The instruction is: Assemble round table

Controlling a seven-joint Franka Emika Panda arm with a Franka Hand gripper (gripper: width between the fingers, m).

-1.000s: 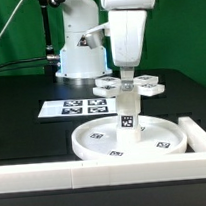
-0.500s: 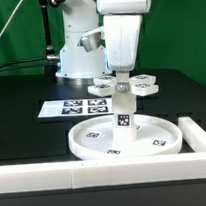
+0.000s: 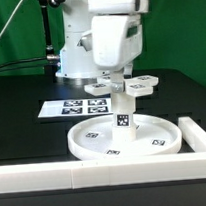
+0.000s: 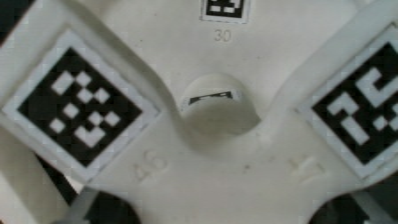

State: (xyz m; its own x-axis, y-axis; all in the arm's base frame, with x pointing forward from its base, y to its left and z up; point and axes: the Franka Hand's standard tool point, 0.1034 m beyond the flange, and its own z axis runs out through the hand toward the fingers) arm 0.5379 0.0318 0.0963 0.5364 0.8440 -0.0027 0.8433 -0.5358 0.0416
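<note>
The large rimmed round disc (image 3: 91, 140) lies flat on the black table. The short cylindrical post (image 3: 123, 121) stands upright at its centre. The flat cross-shaped piece (image 3: 140, 85) sits level on top of the post. My gripper (image 3: 118, 78) comes down on it from above and is shut on its middle. In the wrist view the cross-shaped piece (image 4: 210, 165) fills the frame, with tagged arms on either side and the post below showing between them. My gripper (image 4: 217, 205) has its fingers (image 4: 68, 198) against the narrow waist of the piece.
The marker board (image 3: 73, 106) lies flat behind the disc, toward the exterior view's left. A long white rail (image 3: 57, 175) runs along the front and turns back at the right (image 3: 201, 133). The arm's white base (image 3: 79, 55) stands at the back.
My hand has turned about the vertical and shifted a little to the exterior view's left. The cross-shaped piece has turned with it on the post. The disc has stayed put.
</note>
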